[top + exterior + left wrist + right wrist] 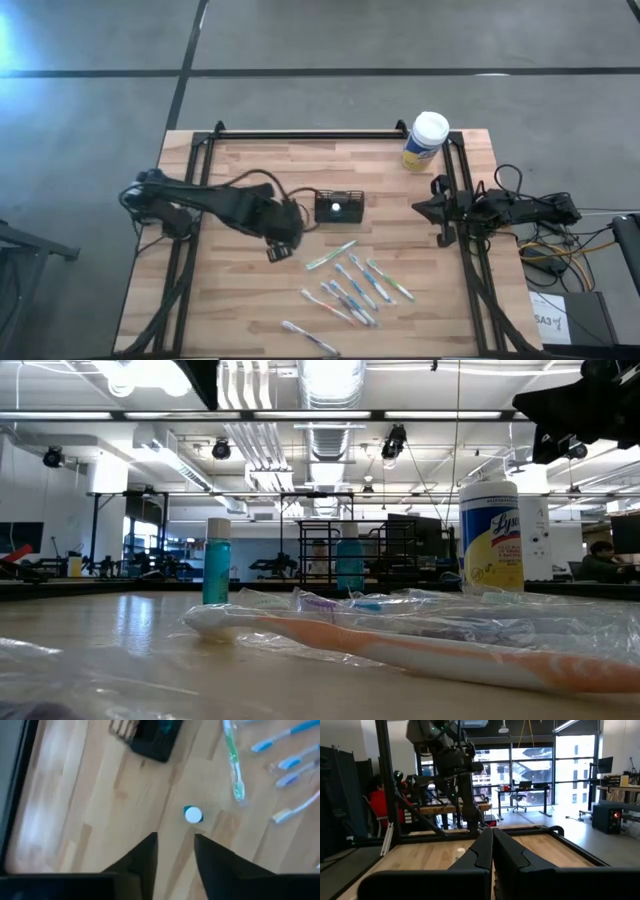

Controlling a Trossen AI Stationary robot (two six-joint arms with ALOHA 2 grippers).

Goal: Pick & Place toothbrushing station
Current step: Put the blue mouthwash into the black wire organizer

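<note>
Left tool (175, 845) hovers over the table (240, 300), fingers parted w/ a gap, nothing btwn them; a small white-capped bottle (193, 814) stands just ahead of the tips. Caddy (339, 206) sits mid-table, just beside that tool. Toothbrushes (352, 283) lie scattered nearer the front edge. Right tool (492, 851) parked at the table's right side, fingers pressed together, empty.

The toothbrushing station (339, 206) sits mid-counter (250, 320), the toothbrushes (350, 285) scattered in front of it, a canister (425, 141) at the back right corner.
</note>
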